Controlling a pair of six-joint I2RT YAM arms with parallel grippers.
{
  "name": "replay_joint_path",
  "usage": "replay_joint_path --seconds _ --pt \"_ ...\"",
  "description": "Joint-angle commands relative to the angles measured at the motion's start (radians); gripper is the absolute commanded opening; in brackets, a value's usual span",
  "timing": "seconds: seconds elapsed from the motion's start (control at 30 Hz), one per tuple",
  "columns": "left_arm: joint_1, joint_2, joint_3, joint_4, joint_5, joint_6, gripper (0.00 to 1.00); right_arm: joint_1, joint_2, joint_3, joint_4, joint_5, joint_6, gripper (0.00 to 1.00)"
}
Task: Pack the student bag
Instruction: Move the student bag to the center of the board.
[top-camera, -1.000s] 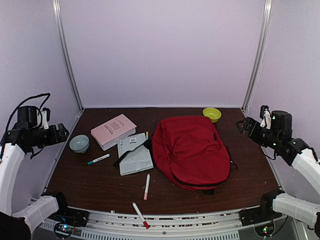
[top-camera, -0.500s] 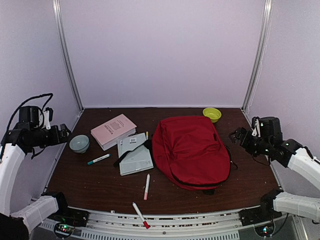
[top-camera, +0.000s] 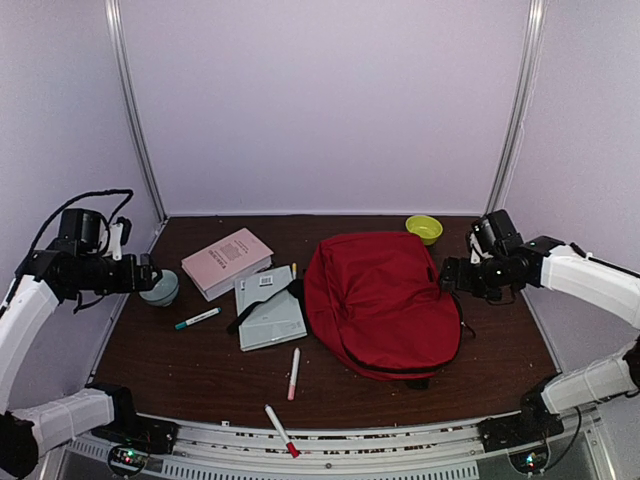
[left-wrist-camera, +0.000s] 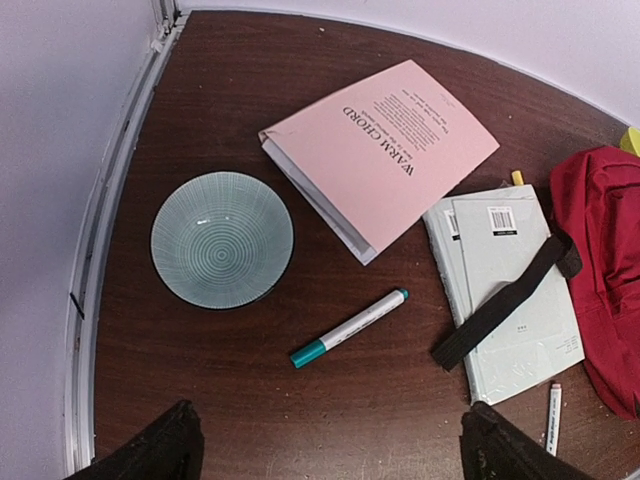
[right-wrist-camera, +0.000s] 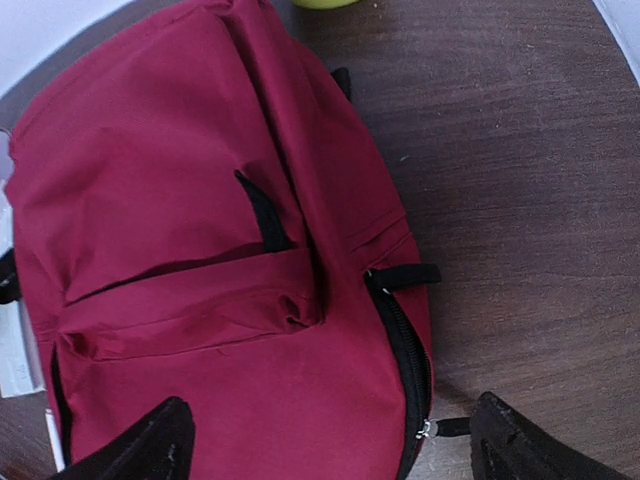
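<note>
Top external view gives us the student bag (top-camera: 382, 303) lying flat on the brown worktop (top-camera: 200, 370), right of centre, front pocket facing up. Its long axis runs near to far with a slant: the far end leans left, and the broader near end sits further right. We cannot tell which end is its top. A black strap (top-camera: 262, 308) trails off its left side across a grey notebook (top-camera: 278, 320). Further left lie a pink book (top-camera: 227, 262) and a teal bowl (top-camera: 158, 288). A yellow-green bowl (top-camera: 424, 228) sits just beyond the bag's far right corner.

Against 1 second ago, the 2 arms have swung inward. The right hand (top-camera: 447, 275) now hangs at the bag's right edge, fingers spread wide, holding nothing. The left hand (top-camera: 150, 277) has moved right to hover by the teal bowl, likewise spread and empty. The bag and the other items lie where they did.
</note>
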Motion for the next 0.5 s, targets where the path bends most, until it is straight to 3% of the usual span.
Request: replay_joint_path --seconds 0.0,0.2,0.33,0.4,0.47 --pt "-0.018 0.035 -0.002 0.030 0.028 0.002 0.91 0.000 0.144 0.072 -0.116 0.075 -0.079 0.92" --pt "-0.024 0.040 -0.002 0.031 0.008 -0.001 0.90 -0.019 0.316 0.108 -0.078 0.034 -0.167 0.84" --pt "-0.027 0.067 0.001 0.028 0.000 -0.004 0.88 -0.028 0.377 0.121 -0.005 -0.035 -0.202 0.71" --pt "-0.032 0.079 0.002 0.027 -0.003 -0.006 0.88 -0.028 0.399 0.127 0.016 -0.049 -0.214 0.53" --pt "-0.041 0.091 0.004 0.027 -0.009 -0.007 0.86 -0.028 0.412 0.125 0.025 -0.047 -0.217 0.21"
